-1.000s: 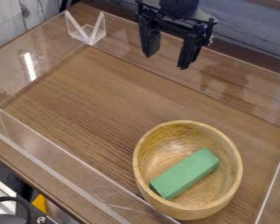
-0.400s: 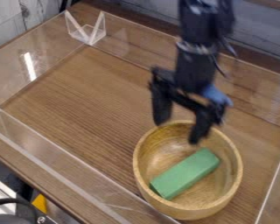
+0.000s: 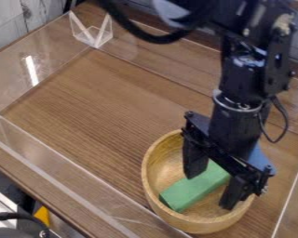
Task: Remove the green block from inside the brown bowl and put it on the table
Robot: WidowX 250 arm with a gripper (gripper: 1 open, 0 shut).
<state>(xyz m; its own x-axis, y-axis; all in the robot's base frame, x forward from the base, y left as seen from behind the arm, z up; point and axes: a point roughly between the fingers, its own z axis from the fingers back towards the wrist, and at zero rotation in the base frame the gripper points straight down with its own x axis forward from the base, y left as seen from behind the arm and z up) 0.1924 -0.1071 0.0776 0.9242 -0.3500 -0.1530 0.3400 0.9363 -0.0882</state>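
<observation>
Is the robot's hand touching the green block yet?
Cannot tell. In the camera view, the open hand straddles the green block inside the brown bowl, but its fingers hide any gap.

a lab test bench: wood-grain table [image 3: 89,102] fenced by clear acrylic walls [image 3: 52,51].

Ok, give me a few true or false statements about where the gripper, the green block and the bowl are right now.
1. The green block lies inside the brown bowl. True.
2. The gripper is shut on the block. False: its jaws stand open, straddling the block.
3. The gripper is over the bowl. True.
4. The block rests on the table. False: it is in the bowl.
5. The bowl is tipped on its side. False: it sits upright.
</observation>
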